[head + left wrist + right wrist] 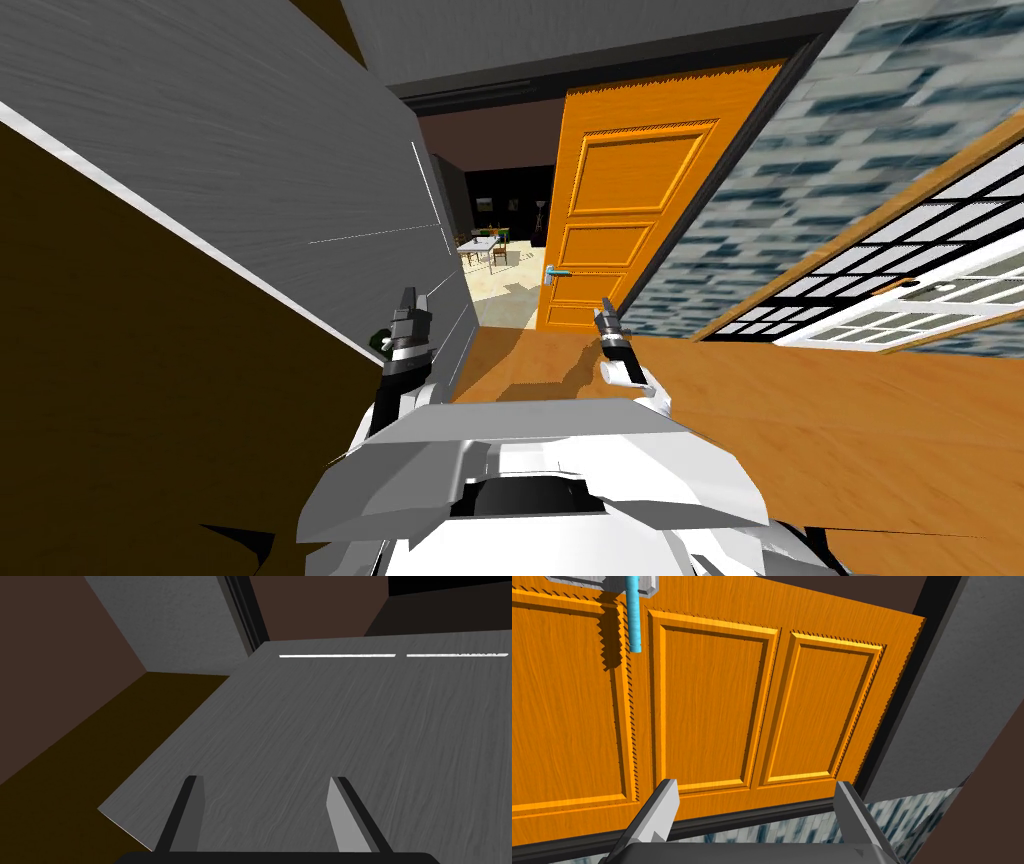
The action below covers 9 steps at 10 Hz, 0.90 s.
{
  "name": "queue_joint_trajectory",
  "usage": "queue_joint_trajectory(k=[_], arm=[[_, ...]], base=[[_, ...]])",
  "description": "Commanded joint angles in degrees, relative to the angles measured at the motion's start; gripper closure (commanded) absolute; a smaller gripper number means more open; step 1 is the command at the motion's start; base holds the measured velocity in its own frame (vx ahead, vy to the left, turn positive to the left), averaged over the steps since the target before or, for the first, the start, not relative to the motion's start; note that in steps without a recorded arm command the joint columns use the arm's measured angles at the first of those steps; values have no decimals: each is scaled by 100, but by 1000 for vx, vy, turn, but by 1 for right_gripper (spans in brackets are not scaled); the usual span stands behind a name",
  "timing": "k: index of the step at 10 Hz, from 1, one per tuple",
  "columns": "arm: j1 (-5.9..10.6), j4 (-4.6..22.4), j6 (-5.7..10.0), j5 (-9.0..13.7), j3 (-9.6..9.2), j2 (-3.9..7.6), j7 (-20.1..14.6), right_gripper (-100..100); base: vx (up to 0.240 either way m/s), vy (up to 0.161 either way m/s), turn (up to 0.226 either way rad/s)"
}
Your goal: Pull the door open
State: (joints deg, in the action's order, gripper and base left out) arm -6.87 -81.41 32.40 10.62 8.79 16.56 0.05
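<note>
An orange panelled door [620,200] stands closed ahead, with a light blue lever handle [556,270] near its free edge. In the right wrist view the door [712,716] faces the hand at some distance, and the blue handle [633,616] sits off to one side of the fingers. My right gripper [604,308] [754,811] is open and holds nothing, short of the door. My left gripper [408,300] [265,806] is open too, beside an open grey door leaf [325,741].
An open grey door leaf stands close on my left. On the right a blue-grey brick wall [800,170] meets glazed doors [900,270] with white grids. The floor [800,400] is orange wood. Through the doorway stands a table with chairs [485,245].
</note>
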Motion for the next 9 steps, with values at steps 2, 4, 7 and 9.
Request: queue_joint_trajectory(k=[2, 4, 7, 9], arm=[[228, 474, -51, 116, 136, 168, -86, -100], [312, 777, -66, 161, 188, 233, -119, -100], [478, 1172, -95, 251, 292, 361, -185, -100], [638, 1609, -123, 337, 392, 485, -250, -100]], base=[[82, -19, 230], [66, -14, 82], [58, -15, 138], [95, -31, 233]])
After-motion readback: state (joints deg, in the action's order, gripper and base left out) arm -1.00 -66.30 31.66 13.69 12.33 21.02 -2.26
